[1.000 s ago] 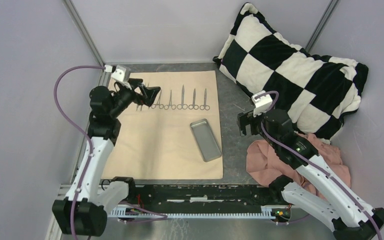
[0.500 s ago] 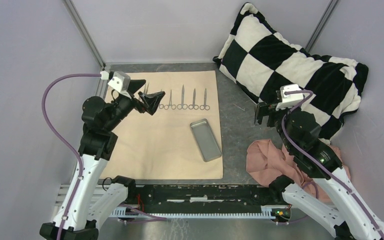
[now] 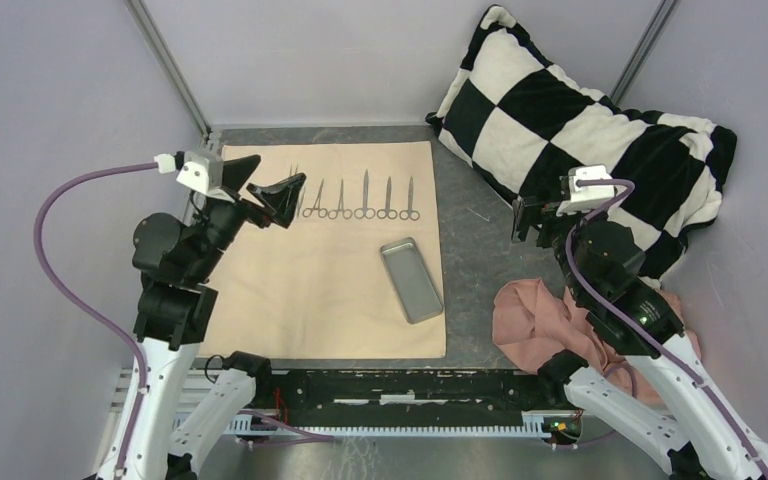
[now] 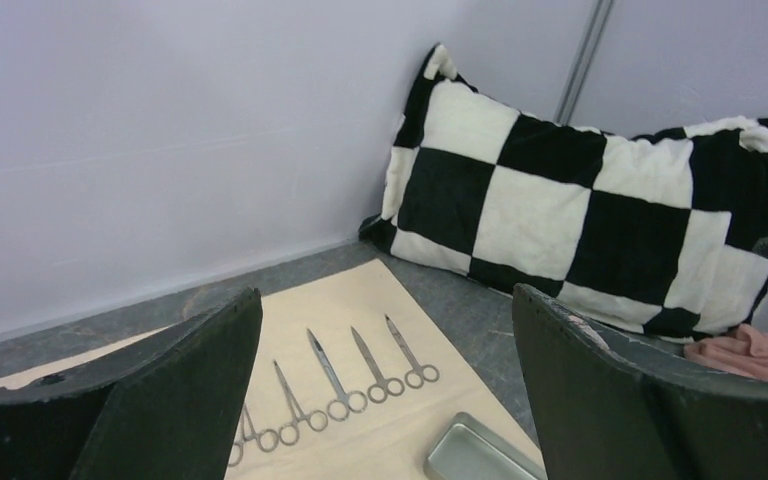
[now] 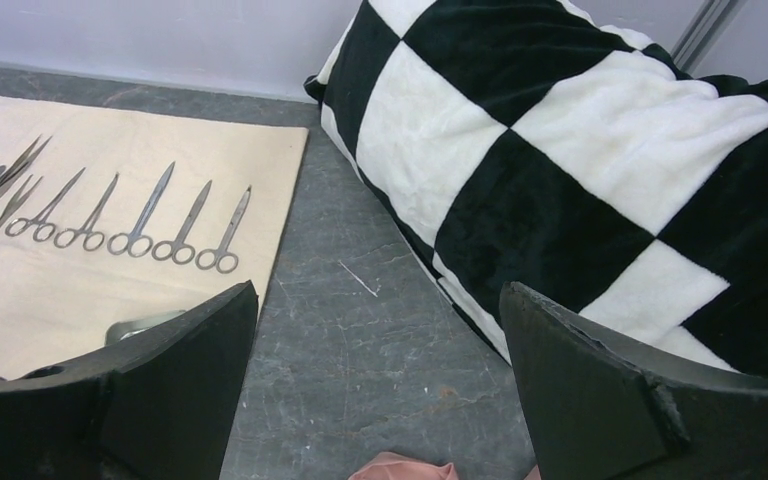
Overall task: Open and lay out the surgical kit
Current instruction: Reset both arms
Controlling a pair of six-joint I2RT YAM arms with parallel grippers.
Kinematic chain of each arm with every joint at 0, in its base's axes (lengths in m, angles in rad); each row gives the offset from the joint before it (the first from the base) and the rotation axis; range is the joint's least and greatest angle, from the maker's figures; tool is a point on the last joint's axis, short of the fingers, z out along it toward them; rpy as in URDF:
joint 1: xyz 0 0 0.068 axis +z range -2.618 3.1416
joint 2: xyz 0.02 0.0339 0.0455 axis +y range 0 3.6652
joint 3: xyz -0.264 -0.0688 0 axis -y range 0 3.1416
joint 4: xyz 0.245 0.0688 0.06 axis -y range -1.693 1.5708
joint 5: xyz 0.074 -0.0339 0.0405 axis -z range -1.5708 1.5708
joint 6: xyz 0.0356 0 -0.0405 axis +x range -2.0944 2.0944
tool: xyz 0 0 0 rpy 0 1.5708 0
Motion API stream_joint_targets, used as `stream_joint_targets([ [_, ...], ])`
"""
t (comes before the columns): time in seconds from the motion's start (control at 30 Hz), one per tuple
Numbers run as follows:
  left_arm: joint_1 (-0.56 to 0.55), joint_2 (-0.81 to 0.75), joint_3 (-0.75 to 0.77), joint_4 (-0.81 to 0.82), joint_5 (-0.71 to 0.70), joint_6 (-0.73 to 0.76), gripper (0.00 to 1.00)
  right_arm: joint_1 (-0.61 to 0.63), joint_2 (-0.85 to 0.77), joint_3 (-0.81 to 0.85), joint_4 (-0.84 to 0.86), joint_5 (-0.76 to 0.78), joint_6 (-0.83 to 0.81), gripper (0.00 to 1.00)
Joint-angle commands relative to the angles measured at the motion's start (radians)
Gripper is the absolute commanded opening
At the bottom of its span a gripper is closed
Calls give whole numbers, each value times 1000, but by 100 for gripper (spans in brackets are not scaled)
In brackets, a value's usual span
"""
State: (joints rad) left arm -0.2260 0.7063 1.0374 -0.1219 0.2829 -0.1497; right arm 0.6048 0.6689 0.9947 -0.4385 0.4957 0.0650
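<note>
Pink cloth (image 3: 545, 318): nearest you on the right, crumpled on the table (image 3: 472, 300) beside your right arm and off the wrap.
Beige cloth wrap (image 3: 320, 285): spread flat over the left and middle of the table, its near edge close to the arm bases.
Metal tray (image 3: 411, 280): lying on the right part of the wrap, close to its right edge and turned a little askew — just on the near side of the right-hand instruments.
Left gripper (image 3: 282, 198): your left hand hangs above the far left part of the wrap, fingers spread wide with nothing between them.
Right gripper (image 3: 530, 218): your right hand is raised over the bare table between wrap and pillow, fingers wide apart and holding nothing.
Instruments (image 3: 364, 200): laid side by side in a row along the far part of the wrap, ring handles toward you, tips pointing away — those at the left end crowd together.
Checkered pillow (image 3: 580, 125): farthest off, propped in the far right corner against the wall.
</note>
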Motion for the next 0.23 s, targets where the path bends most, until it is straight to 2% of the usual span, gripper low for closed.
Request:
stream_joint_targets([
  [0.0, 1, -4, 87, -68, -89, 15, 100, 1, 1, 33, 61, 63, -13, 98],
  [0.2, 1, -22, 85, -90, -159, 34, 100, 1, -56, -39, 127, 27, -7, 98],
])
